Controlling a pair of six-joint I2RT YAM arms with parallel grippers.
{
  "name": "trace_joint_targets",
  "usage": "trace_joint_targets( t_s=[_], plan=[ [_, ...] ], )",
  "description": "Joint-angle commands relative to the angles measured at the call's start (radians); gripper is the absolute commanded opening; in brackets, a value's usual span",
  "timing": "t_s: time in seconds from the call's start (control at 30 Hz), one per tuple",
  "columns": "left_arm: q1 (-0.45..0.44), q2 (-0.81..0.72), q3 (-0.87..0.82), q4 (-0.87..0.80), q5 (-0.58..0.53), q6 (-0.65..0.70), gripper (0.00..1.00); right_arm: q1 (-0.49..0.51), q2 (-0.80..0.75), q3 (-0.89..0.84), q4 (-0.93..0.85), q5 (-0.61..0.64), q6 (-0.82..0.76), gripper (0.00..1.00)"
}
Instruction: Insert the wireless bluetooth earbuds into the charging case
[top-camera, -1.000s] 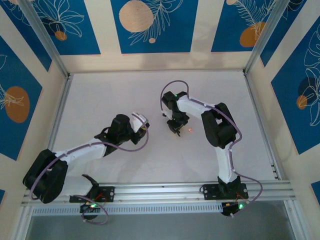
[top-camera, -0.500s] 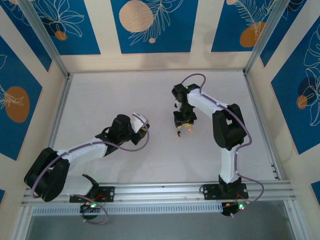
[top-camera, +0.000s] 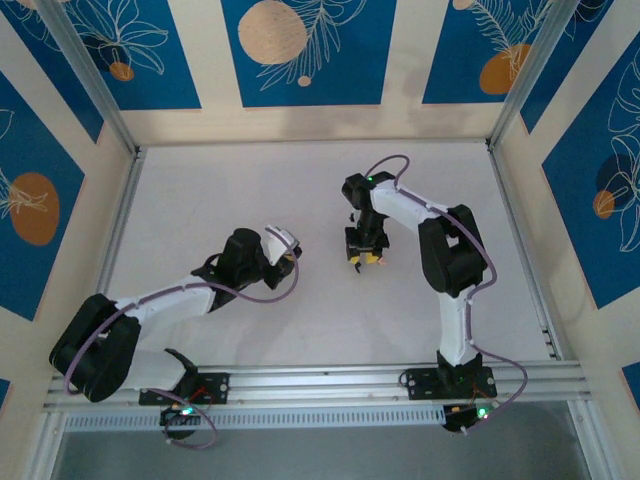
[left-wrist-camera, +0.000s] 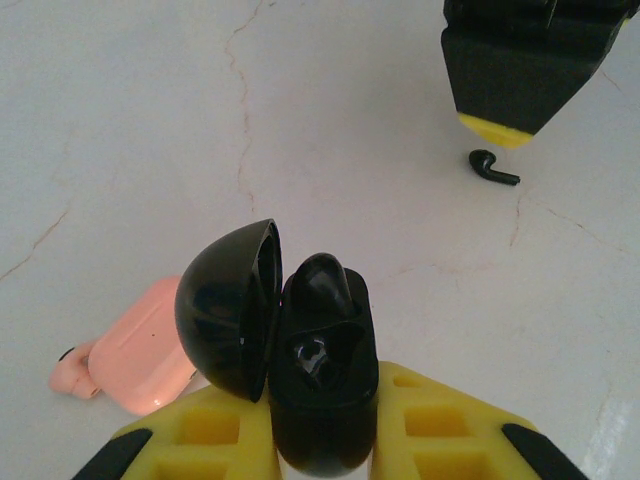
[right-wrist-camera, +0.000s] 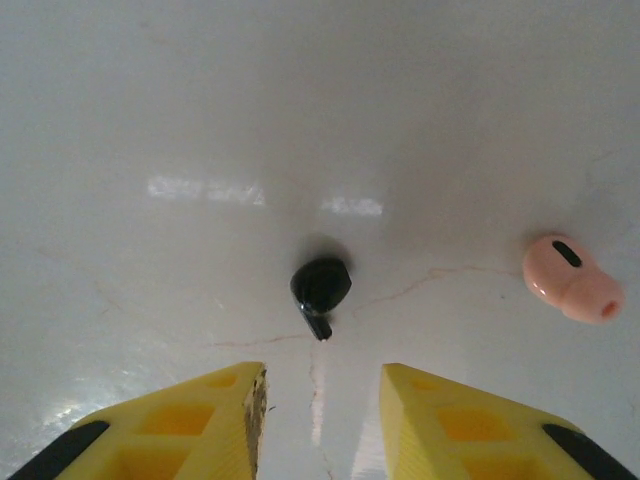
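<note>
My left gripper (left-wrist-camera: 318, 388) is shut on a black charging case (left-wrist-camera: 320, 380) held upright, its round lid (left-wrist-camera: 225, 310) swung open to the left. A salmon-pink case (left-wrist-camera: 135, 355) lies on the table just left of it. The dark earbud (right-wrist-camera: 320, 285) lies on the table a little ahead of my right gripper (right-wrist-camera: 322, 372), which is open with nothing between its yellow fingers (right-wrist-camera: 215, 410). The pale pink earbud (right-wrist-camera: 570, 278) lies to the right of it. From the left wrist, the dark earbud (left-wrist-camera: 493, 167) lies just under the right gripper's tip (left-wrist-camera: 497, 128).
The white tabletop (top-camera: 220, 190) is bounded by metal rails and patterned walls. In the top view my left gripper (top-camera: 287, 250) and right gripper (top-camera: 360, 260) are near the middle, a short way apart.
The right arm has swung so its gripper now points down over the dark earbud, with its fingers a little closer together. The left arm has stayed in place with the black case.
</note>
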Motion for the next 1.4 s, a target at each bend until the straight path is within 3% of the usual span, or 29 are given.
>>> trace_joint_targets(
  t_s=[0.0, 0.57, 0.83, 1.13, 1.37],
  plan=[
    [0.010, -0.020, -0.011, 0.016, 0.020, -0.016, 0.20, 0.002, 0.028, -0.008, -0.004, -0.032, 0.014, 0.35],
    [0.009, -0.007, -0.001, 0.016, 0.024, -0.016, 0.20, -0.009, 0.079, -0.031, 0.055, -0.053, -0.007, 0.34],
    [0.009, 0.013, 0.005, 0.025, 0.032, -0.016, 0.20, -0.010, 0.093, -0.048, 0.063, -0.042, -0.006, 0.26],
    [0.009, 0.060, -0.027, 0.132, 0.121, -0.011, 0.20, -0.010, 0.009, -0.132, 0.181, -0.047, 0.018, 0.24],
    [-0.001, 0.084, -0.091, 0.271, 0.197, -0.015, 0.20, -0.007, -0.139, -0.269, 0.335, -0.039, 0.073, 0.24]
  ],
)
